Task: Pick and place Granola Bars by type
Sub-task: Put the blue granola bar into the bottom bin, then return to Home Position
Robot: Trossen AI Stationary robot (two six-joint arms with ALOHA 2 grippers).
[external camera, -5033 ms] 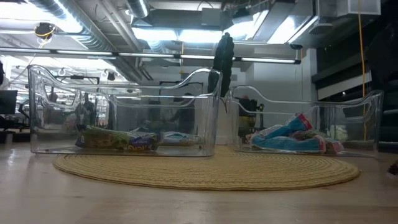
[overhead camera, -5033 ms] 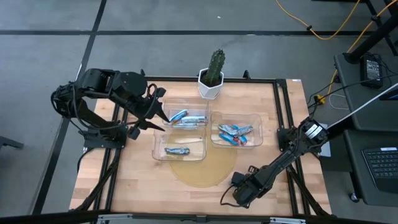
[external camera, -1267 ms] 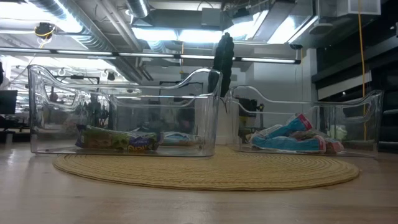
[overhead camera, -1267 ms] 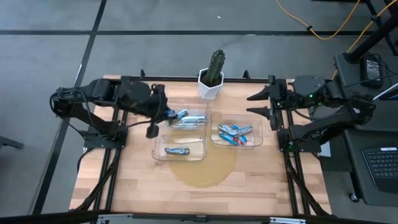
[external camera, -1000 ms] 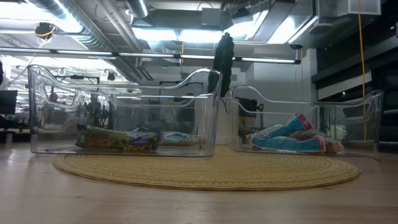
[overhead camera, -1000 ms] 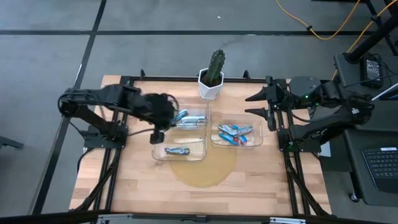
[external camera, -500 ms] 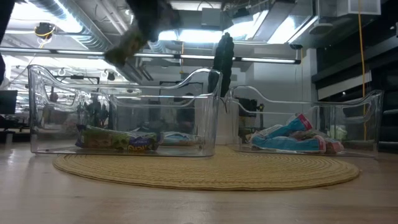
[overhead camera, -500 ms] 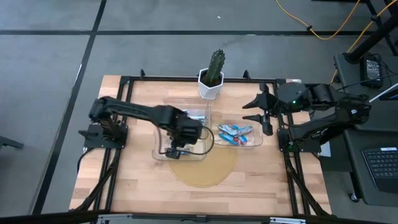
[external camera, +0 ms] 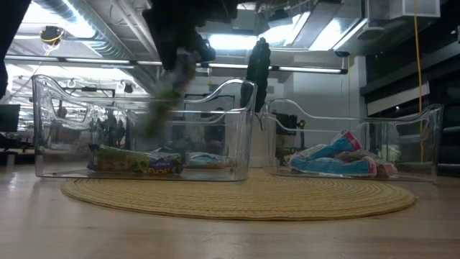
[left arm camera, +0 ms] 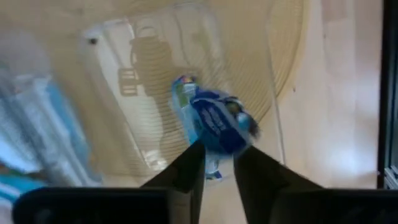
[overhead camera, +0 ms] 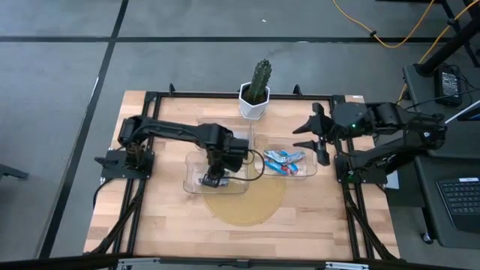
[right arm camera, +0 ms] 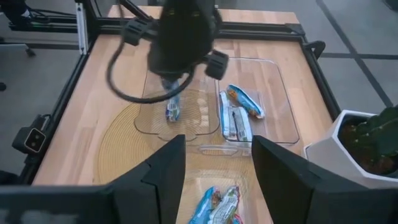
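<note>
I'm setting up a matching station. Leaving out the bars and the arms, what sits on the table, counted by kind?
clear plastic bins: 3
potted cactus: 1
round woven mat: 1
Total: 5

Grey floor point(overhead camera: 60, 67) all round the wooden bench point(overhead camera: 157, 225), dark seams running across it. A yellow cable point(overhead camera: 382, 34) snakes over the floor past the bench's far right corner. Beside its right edge, a dark desk with a keyboard point(overhead camera: 459, 196). Overhead, strip lights point(external camera: 237, 43) glow among ceiling ducts point(external camera: 86, 25).
</note>
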